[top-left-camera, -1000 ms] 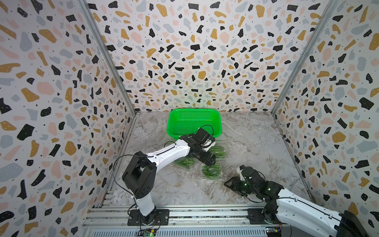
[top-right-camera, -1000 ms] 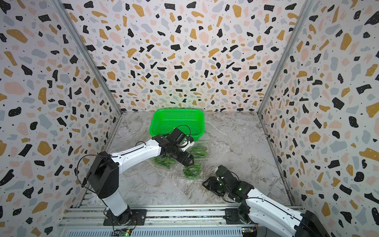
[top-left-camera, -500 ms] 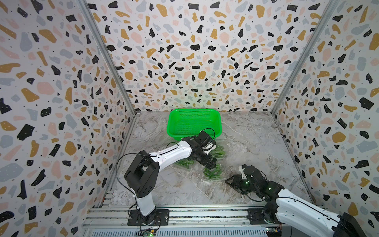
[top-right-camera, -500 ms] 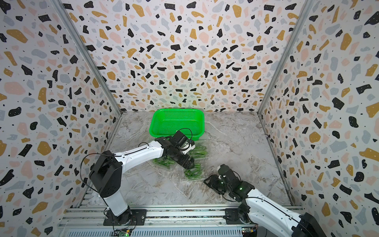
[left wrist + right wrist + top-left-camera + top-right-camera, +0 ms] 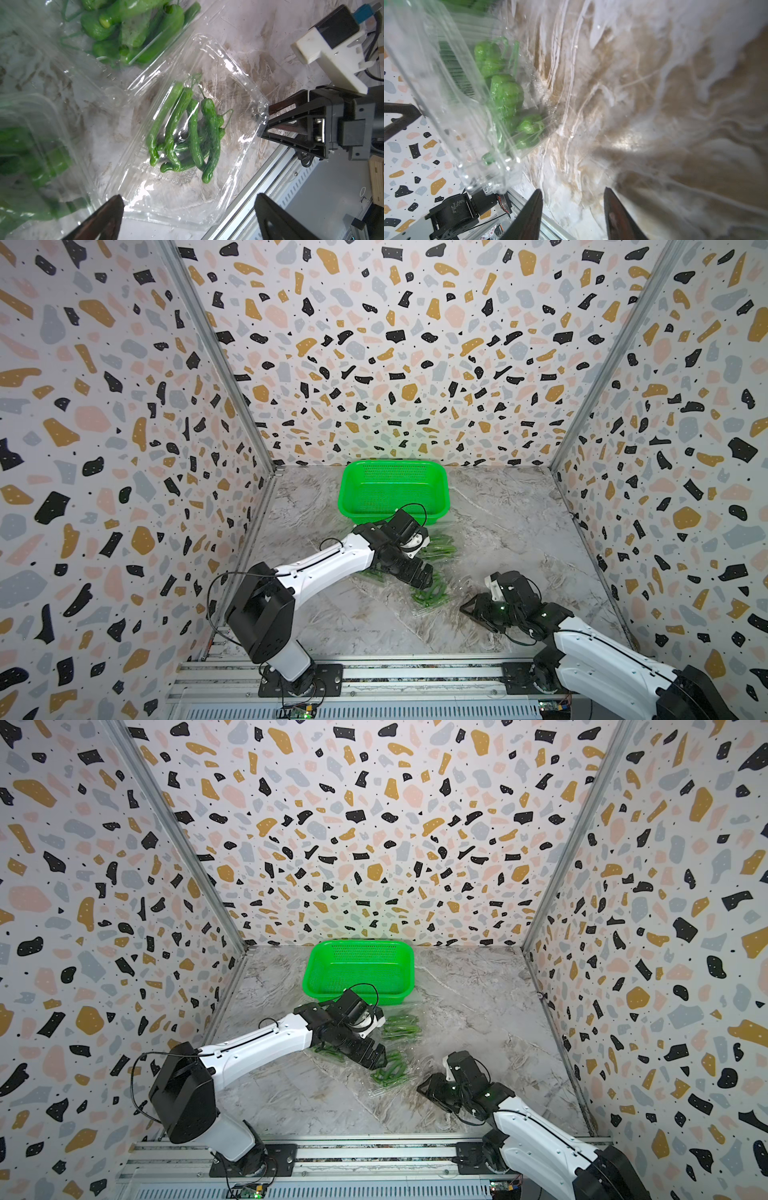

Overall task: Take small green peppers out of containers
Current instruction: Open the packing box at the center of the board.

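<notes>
Several small green peppers [image 5: 187, 128] lie in the nearest clear container [image 5: 176, 193]; both top views show them [image 5: 430, 595] [image 5: 388, 1073]. My left gripper [image 5: 424, 578] [image 5: 376, 1058] [image 5: 190, 199] hovers open and wide just above this pack, holding nothing. My right gripper [image 5: 465, 608] [image 5: 422, 1088] [image 5: 573, 190] stands low on the table, half open, its fingertips [image 5: 269, 108] at the container's right corner; only table shows between them. A second pack of peppers [image 5: 440, 545] lies by the basket, and a third [image 5: 372, 574] is partly hidden under the left arm.
A bright green perforated basket [image 5: 392, 489] [image 5: 359, 969] stands at the back middle with nothing in it. Terrazzo walls close in three sides. A metal rail [image 5: 374, 672] runs along the front edge, a short way in front of the near container.
My left gripper has moved a little toward the front, from over the middle packs to over the nearest one, staying open. The right gripper has barely moved.
</notes>
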Motion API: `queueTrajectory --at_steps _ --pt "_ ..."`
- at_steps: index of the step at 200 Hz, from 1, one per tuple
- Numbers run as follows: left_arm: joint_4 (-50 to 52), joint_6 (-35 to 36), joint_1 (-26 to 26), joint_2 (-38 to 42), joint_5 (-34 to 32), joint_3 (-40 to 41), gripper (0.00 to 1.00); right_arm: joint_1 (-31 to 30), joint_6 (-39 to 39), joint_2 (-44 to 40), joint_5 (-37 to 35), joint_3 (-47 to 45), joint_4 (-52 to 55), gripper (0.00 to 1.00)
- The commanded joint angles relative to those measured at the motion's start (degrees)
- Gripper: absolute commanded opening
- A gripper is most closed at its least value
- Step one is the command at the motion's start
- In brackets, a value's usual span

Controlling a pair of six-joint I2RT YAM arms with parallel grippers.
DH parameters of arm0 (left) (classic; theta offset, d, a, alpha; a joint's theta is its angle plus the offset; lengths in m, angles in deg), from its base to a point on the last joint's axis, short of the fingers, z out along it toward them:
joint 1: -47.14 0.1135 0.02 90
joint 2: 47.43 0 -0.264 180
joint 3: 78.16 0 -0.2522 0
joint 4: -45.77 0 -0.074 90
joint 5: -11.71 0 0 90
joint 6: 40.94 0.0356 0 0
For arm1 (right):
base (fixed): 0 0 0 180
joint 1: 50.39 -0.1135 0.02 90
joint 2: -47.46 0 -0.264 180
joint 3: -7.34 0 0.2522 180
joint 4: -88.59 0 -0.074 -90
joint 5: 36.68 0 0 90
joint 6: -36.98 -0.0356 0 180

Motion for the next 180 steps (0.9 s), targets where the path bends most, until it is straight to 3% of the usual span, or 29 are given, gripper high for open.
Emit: queueTrajectory --at_steps 1,101,180 --pt "1.0 0.44 -0.25 -0.36 -0.53 0.72 0.99 0.2 2.09 0.29 0.92 2.29 0.68 0.49" --pt "-2.58 0.31 -0.4 -6.61 -0.89 -2.64 0.99 -1.81 -0.86 -0.75 1.44 2.69 -1.02 0.49" --pt "1.74 4.55 -0.75 -1.66 -8.35 -5.51 0.99 -2.41 -0.33 -9.03 -0.04 3.18 17.39 0.48"
